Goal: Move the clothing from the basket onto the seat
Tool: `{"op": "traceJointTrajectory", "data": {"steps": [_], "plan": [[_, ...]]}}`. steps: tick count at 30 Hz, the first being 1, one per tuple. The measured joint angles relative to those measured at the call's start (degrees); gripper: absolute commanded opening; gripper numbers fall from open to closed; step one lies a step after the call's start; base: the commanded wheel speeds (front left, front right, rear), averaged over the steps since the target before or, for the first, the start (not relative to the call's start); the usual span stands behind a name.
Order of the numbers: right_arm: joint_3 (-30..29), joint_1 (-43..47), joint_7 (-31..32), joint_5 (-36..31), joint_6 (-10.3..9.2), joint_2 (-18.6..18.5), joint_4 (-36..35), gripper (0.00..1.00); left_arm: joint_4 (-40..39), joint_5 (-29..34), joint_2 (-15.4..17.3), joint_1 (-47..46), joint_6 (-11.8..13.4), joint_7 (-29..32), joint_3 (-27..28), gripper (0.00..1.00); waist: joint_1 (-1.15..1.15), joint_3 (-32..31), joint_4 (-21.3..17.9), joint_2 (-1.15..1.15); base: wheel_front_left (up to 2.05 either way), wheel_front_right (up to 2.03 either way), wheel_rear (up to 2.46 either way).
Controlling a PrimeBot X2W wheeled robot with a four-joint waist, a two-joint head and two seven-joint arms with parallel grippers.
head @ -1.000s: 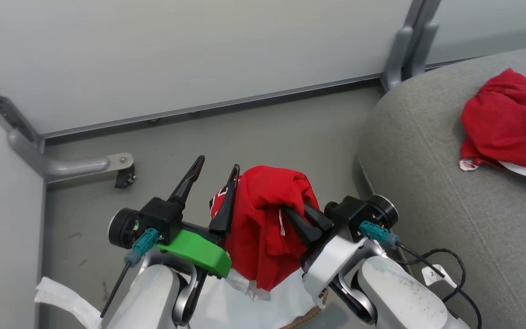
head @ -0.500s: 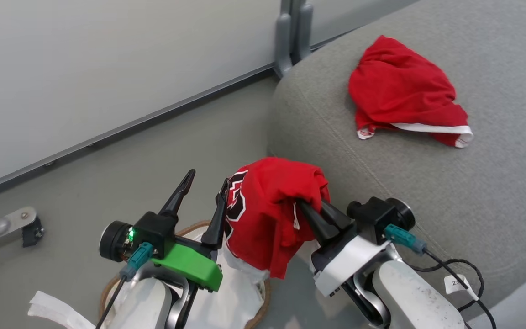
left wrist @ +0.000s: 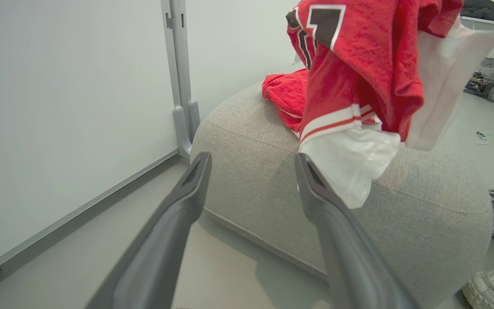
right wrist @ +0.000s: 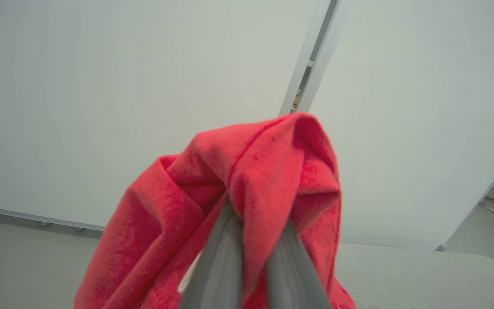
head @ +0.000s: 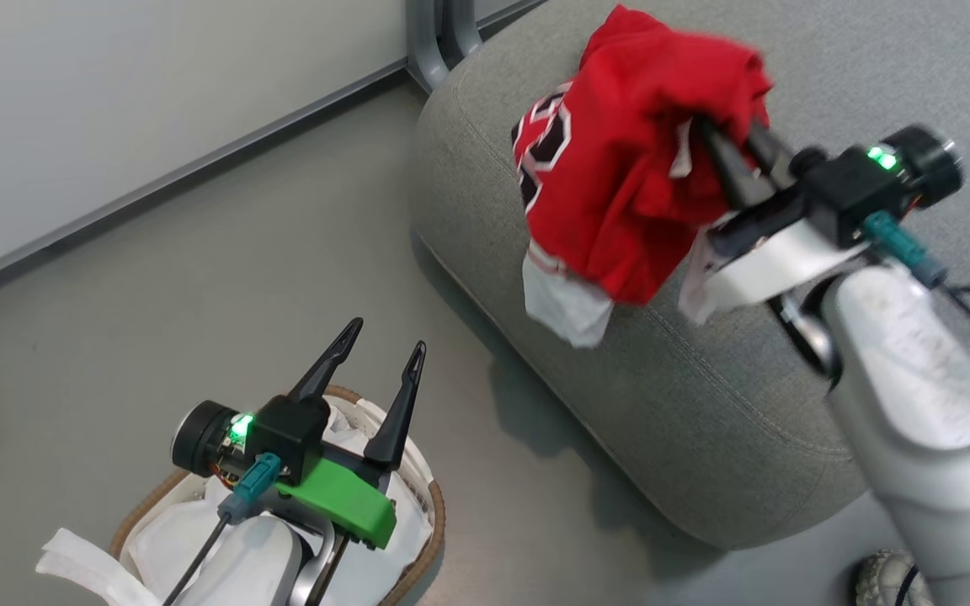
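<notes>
R tool (head: 725, 135) up high, clenched on the red jersey (head: 620, 168): both fingers buried in a bunched fold, cloth draped right over the tips. Jersey hangs down & to the left of that tool, black nos. w/ white outline facing out, white panel w/ red-striped trim at the bottom. Straight under it is the grey seat (head: 704, 396), near its rounded edge. Can't tell if the hem touches the fabric.

From the L wrist cam, a 2nd red garment (left wrist: 283, 92) lies on top of the seat, beyond the hanging jersey & well ahead of the L tool (head: 388, 334).

L tool's released: fingers spread wide, nothing between them, well apart from the R tool & lower. Right beneath it sits the basket (head: 437, 513), brown rim down on the grey floor (head: 199, 295), white liner (head: 157, 539) rumpled inside.

A person's grey shoe (left wrist: 487, 292) is on the floor off to the L tool's right, by the seat's base.
</notes>
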Motion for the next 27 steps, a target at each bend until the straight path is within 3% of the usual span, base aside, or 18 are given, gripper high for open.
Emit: {"op": "traceJointTrajectory", "data": {"steps": [5,10,15,19,23,27], "plan": [[-5.66,-8.93,0.22,-3.52,0.00,-6.77,4.21,0.00,-1.44,-0.46,2.38,-0.39,0.00,0.00,-2.34,1.00,0.00,3.48,0.60,0.00,0.00,0.00,0.00],[-14.96,-15.63,2.56,-6.31,0.00,-12.30,8.53,0.00,-3.19,-1.03,5.31,-2.43,0.00,0.01,-4.46,1.00,0.00,7.25,2.55,0.00,0.00,0.00,0.00],[-25.08,-19.98,5.17,-6.91,0.00,-13.67,13.00,0.00,-4.59,-1.83,7.99,-3.53,0.00,0.00,-5.31,1.00,0.00,11.38,4.85,0.00,0.00,0.00,0.00],[-29.86,-21.43,6.51,-10.76,0.01,-14.48,15.08,0.00,-5.90,-2.03,9.89,-4.49,0.00,0.00,-6.34,1.00,0.00,14.80,6.69,0.00,0.00,0.00,0.00],[-36.65,-21.09,7.50,-15.58,0.00,-13.67,16.36,0.00,-7.20,-2.10,11.41,-5.64,0.00,0.00,-6.73,1.00,0.01,18.13,8.28,0.00,0.00,0.00,0.00],[-43.31,-18.32,7.59,-19.53,0.00,-10.61,16.86,0.00,-8.73,-2.11,12.43,-6.86,0.00,0.00,-6.81,1.00,0.01,21.56,9.69,0.00,0.00,0.00,0.00]]}}
